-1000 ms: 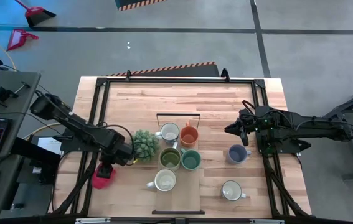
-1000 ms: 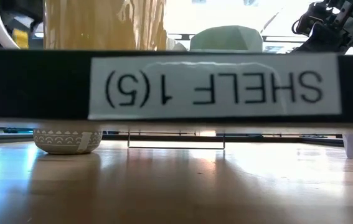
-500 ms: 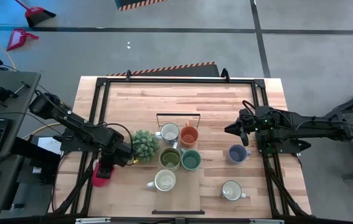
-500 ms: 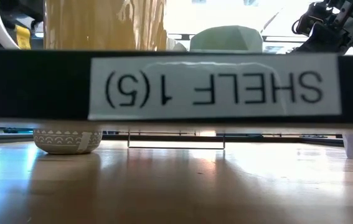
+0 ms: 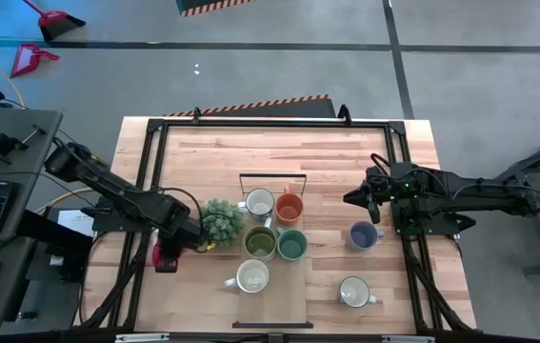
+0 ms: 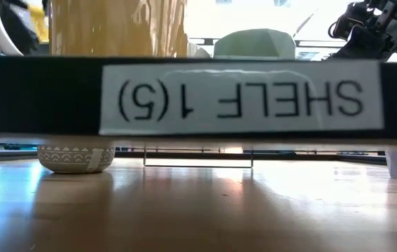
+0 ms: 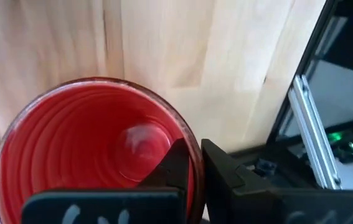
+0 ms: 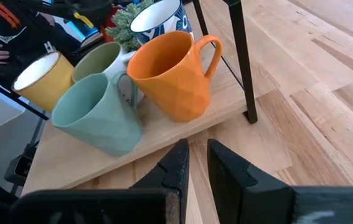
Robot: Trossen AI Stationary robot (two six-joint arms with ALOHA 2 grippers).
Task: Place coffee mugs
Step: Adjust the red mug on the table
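The red mug is at the table's left, by the black frame rail, and shows in the high view as a red patch under my left gripper, which is shut on its wall. Five coffee mugs sit on the wooden shelf board: white, orange, olive green, teal and cream. The blue-grey mug and a cream-white mug rest on the table. My right gripper waits right of the shelf, narrowly open, holding nothing. My left gripper pinches the red mug's wall at the rim, one finger inside the cup and the other outside. The fingers slant down from above. The mug sits mouth up; whether its base is clear of the table I cannot tell.
A spiky green potted plant stands just right of my left gripper, against the shelf's left side. A thin black wire stand rises at the shelf's far end. Black frame rails edge the table. Bare wood lies toward the far edge.
My left gripper has shut on the red mug's wall. It has then risen a little and drawn toward the far edge, and the mug has moved with it, so that most of the mug now lies hidden under the gripper in the high view.
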